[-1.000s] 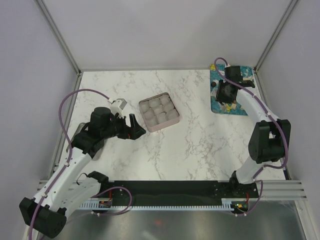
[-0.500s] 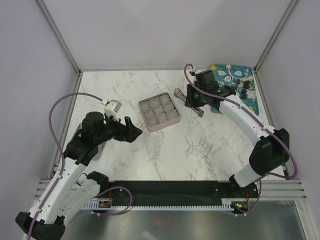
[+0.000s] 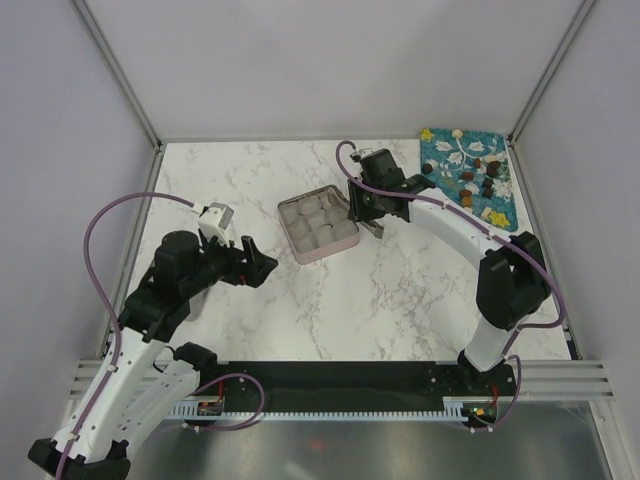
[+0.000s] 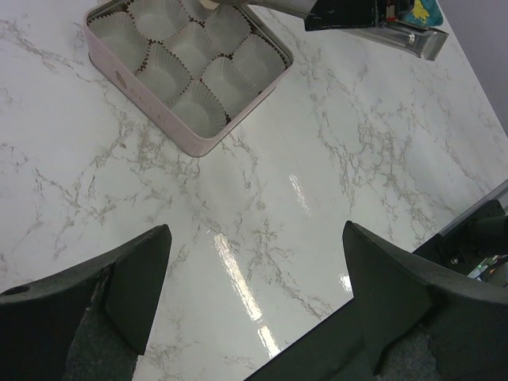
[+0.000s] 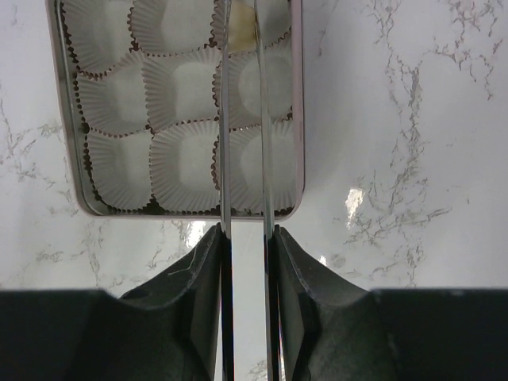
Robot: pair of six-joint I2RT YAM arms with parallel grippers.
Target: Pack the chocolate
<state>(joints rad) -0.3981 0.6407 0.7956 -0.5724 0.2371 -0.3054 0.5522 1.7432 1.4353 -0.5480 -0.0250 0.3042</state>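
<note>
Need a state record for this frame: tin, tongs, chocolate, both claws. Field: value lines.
tin: square pink tin, open, on marble table
liners: nine white paper cups inside; those in clear view are empty
right claw: shut on long thin metal tongs, blades reaching over the tin
tongs tips: pale yellowish piece pinched between them, above an edge cup
other chocolate: small brown and pale pieces on teal patterned mat, far right corner
left claw: open, empty, over bare marble, apart from tin
</note>
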